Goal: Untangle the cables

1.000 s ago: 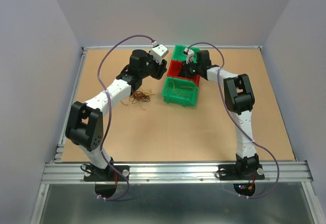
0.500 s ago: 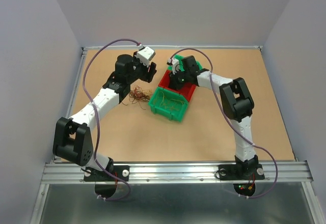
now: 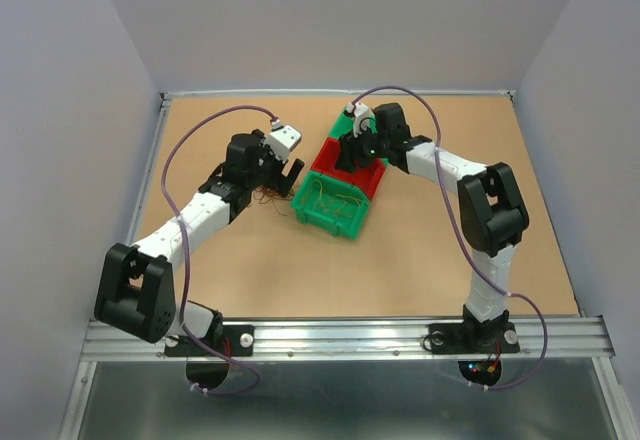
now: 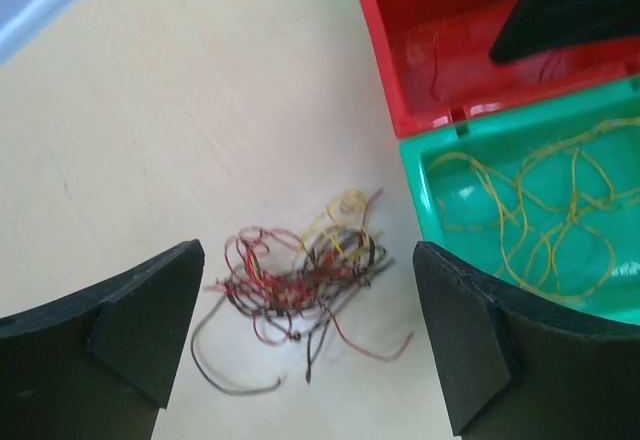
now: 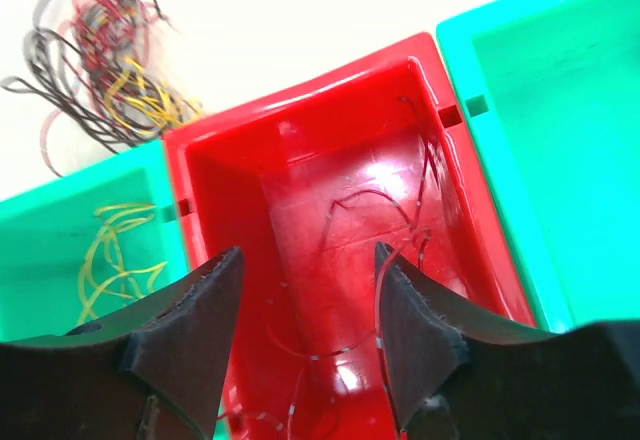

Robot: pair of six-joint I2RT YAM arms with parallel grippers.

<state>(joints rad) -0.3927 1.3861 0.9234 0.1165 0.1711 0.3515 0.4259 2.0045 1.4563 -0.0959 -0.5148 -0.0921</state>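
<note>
From above, the left tool (image 3: 288,174) hangs over the counter (image 3: 420,260) with its fingers spread and nothing between them. The cable tangle (image 3: 266,197), a small dark and reddish clump, lies on the counter just beneath and beside it, to the left of the bins. Three bins stand in a slanted row: the near green bin (image 3: 318,216), the red bin (image 3: 324,156) touching it, and the far green bin (image 3: 342,123) behind that. The right tool (image 3: 358,150) is over the red bin; whether it is parted or clenched cannot be told from here. Thin yellow cables (image 3: 335,198) lie in the near green bin.

The left wrist view shows the left tool (image 4: 308,255) released, its two dark fingers wide apart. The cable tangle (image 4: 300,280) lies on the counter between them, touching neither, with red, yellow and dark strands knotted together. To its right, yellow cables (image 4: 540,220) loop over the floor of the near green bin (image 4: 415,175). The red bin (image 4: 385,50) holds a red-brown strand, and the right tool (image 4: 560,0) is above it.

In the right wrist view the right tool (image 5: 305,260) is released, fingers apart over the red bin (image 5: 190,170) and gripping nothing. A few red-brown cables (image 5: 370,205) lie on its floor. The near green bin (image 5: 60,220) holds the yellow cables (image 5: 110,255); the far green bin (image 5: 540,110) is on the other side. The cable tangle (image 5: 100,60) lies on the counter outside the bins.
</note>
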